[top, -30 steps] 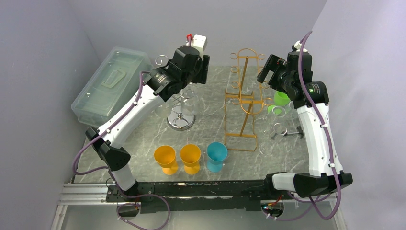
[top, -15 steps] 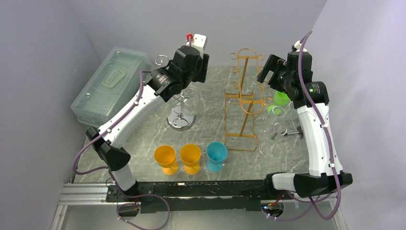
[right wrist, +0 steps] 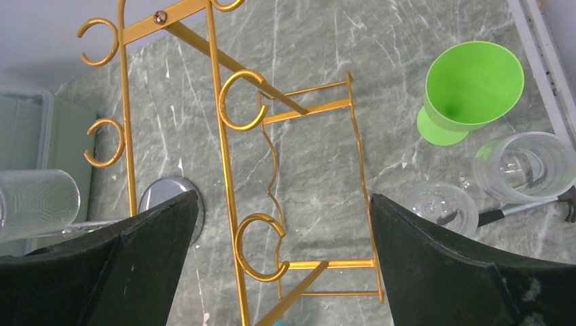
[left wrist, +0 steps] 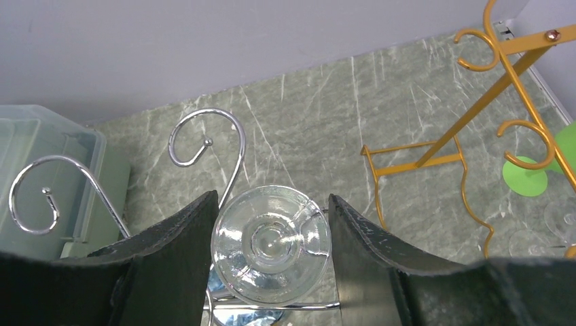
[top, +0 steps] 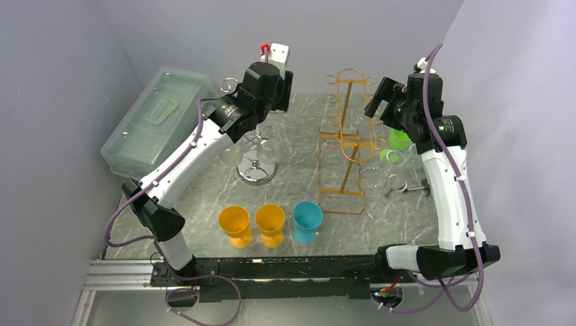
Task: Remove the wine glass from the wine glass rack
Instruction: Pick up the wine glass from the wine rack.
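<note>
The left jaws are closed on the foot of the wine glass [left wrist: 272, 243]: in the left wrist view its round clear foot fills the gap between the two black pads and meets both inner faces. The glass hangs foot uppermost. Its long axis runs straight away from the jaws, so stem and bowl lie hidden below the foot, roughly upright over the desk [left wrist: 326, 122]. Just behind the foot curl the hooks of the chrome wine glass rack [top: 257, 171], and a chrome wire shows beneath it. I cannot tell whether the foot rests on that wire or is already clear of it. Judging from this, the coming move turns on drawing the foot away from the hooks without tilting the stem against the wire.

The left arm [top: 204, 146] is plainly the nearer one. The right jaws stand wide open with nothing between them, well apart from the glass, above the gold rack [right wrist: 204, 47] and near a green cup [right wrist: 473, 85].
</note>
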Controlling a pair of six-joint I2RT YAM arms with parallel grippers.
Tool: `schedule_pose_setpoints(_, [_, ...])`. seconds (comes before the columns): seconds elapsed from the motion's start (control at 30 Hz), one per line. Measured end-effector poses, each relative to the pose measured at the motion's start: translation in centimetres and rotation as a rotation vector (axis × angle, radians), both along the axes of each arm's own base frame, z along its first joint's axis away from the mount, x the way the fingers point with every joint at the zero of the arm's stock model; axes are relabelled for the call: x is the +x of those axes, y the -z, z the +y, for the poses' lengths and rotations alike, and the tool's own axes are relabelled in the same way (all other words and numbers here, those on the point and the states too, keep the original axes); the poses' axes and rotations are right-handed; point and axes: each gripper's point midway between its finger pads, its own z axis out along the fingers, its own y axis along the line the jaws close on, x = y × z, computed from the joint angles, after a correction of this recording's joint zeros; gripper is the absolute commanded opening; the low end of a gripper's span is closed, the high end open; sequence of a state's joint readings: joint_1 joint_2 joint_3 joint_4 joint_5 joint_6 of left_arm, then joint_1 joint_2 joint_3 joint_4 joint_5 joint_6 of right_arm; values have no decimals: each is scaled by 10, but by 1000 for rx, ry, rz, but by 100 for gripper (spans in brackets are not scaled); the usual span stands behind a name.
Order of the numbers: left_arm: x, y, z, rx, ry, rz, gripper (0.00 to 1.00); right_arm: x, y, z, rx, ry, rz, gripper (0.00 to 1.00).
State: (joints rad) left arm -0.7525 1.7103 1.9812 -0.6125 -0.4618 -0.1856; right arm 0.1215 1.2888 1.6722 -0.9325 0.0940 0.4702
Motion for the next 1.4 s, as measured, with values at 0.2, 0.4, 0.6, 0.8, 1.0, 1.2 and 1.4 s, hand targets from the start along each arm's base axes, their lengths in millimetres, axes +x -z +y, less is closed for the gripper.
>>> schedule_pose_setpoints(0.2, [7,-2,1,0,-8,-17,26,0,0,0,0,0,0,100])
schedule_pose_setpoints(0.4, [12,3,-4,1,6,-14,25,0,0,0,0,0,-1,100])
schedule_pose_setpoints(0.6, [17,11,-15,13,40,-7,25,2,-2,1,1,-1,-12,100])
schedule_pose_setpoints(0.8, [22,11,-26,5,78,-5,25,2,-3,2,2,-6,-15,100])
schedule_pose_setpoints(1.0, [22,2,-36,-20,118,-17,26,3,-5,5,3,-13,-23,100])
schedule_pose_setpoints(1.2, [22,-8,-47,-47,164,-24,26,7,-11,11,11,-31,-53,99])
schedule_pose_setpoints(1.4, [20,-7,-57,-67,207,1,26,10,-20,27,28,-81,-96,99])
